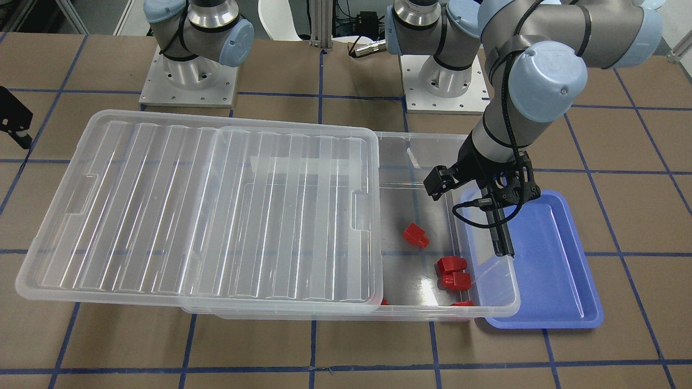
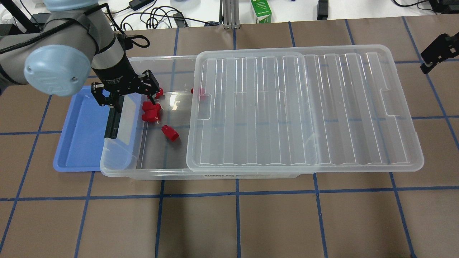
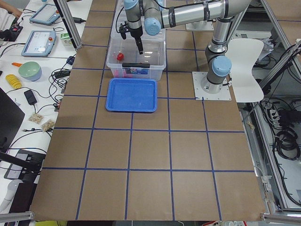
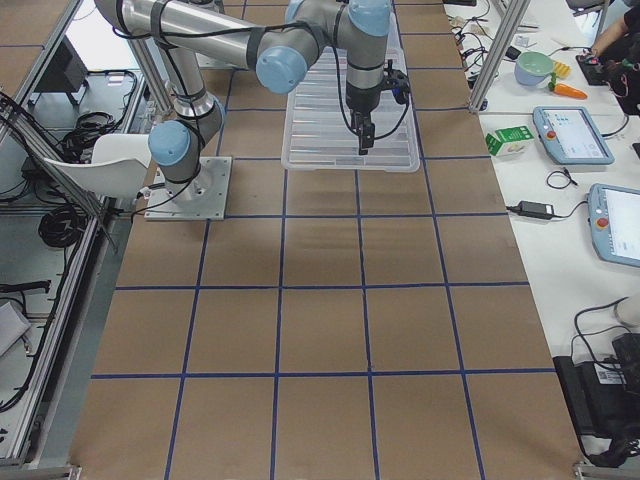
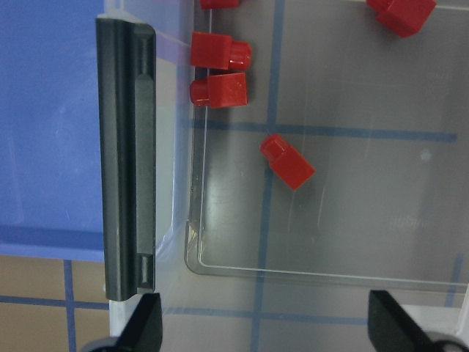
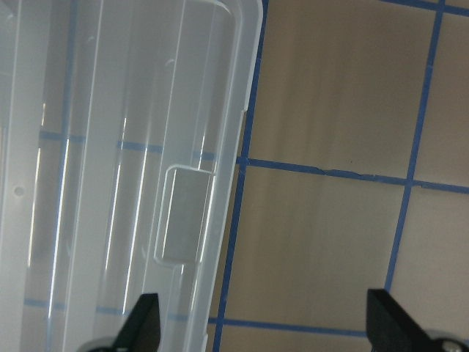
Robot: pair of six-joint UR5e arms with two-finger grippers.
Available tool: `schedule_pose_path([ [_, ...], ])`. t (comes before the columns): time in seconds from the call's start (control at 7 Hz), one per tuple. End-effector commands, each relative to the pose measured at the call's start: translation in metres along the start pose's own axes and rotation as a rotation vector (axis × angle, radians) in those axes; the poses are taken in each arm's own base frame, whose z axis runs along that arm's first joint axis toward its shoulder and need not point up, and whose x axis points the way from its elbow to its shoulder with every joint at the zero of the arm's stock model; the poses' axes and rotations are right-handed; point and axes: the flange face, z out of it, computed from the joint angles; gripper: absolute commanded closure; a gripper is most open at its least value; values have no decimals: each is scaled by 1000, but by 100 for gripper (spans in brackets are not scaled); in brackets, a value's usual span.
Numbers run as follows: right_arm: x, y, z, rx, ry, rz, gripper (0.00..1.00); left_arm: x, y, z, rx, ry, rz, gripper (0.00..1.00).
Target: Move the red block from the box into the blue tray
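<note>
Left jaws spread over box (image 2: 161, 174), red block (image 2: 170, 133) inside

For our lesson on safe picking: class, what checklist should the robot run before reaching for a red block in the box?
1. Lid off the box's open end: ok.
2. Red block lying apart from the others: ok.
3. Left tool open and empty: ok.
4. Blue tray free of blocks: ok.
5. Black latch bar clear of the descent path: cannot tell.
6. Right tool away from the open end: ok.
</note>
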Motion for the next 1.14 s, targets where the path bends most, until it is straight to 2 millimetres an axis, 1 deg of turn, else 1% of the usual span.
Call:
schedule_pose_path([
  [0.0, -9, 16, -24, -17, 1, 16, 0, 3, -6, 50, 21, 15, -128, 0],
  [0.14, -17, 15, -28, -2, -9, 86, 0, 3, -7, 71, 19, 15, -177, 0],
  [0.29, -43, 5, -33, 21, -29, 98, 0, 5, -7, 79, 7, 16, -207, 0],
  [0.43, -79, -5, -34, 19, -23, 103, 0, 5, -6, 89, -15, 8, -248, 0],
  [0.57, -107, -10, -35, 22, -22, 112, 0, 5, -7, 101, -34, -2, -252, 0],
  [0.71, -122, -11, -34, 17, -23, 117, 0, 7, -9, 108, -46, -6, -252, 0],
  [1.0, -128, -12, -33, 20, -34, 153, 0, 8, -16, 121, -47, -8, -258, 0],
])
